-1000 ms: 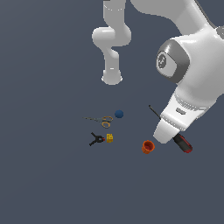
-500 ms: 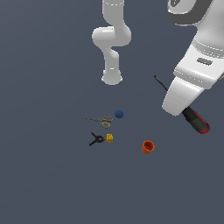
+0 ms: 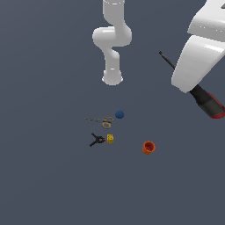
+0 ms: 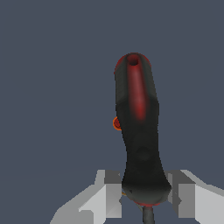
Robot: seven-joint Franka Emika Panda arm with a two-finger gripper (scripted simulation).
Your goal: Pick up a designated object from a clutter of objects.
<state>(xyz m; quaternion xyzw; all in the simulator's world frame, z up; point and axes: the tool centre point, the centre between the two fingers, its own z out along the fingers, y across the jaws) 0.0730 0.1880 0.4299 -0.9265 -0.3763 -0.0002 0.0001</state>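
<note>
The screwdriver (image 4: 138,140) has a fat, rounded black handle with a glossy red stripe and red end plus a skinny dark shaft, and the gripper (image 4: 144,194) has its blocky grey fingers (image 4: 109,192) clamped on the handle, holding it tilted up off the floor at the exterior view's right. Down on the flat grey floor sit the small orange cup (image 3: 149,147), a round blue ball (image 3: 119,114), thin yellow-handled scissors (image 3: 102,120), a black clamp (image 3: 96,139) and a yellow block (image 3: 110,139) touching it, all well apart from the screwdriver, with the big white arm (image 3: 200,52) covering its middle
</note>
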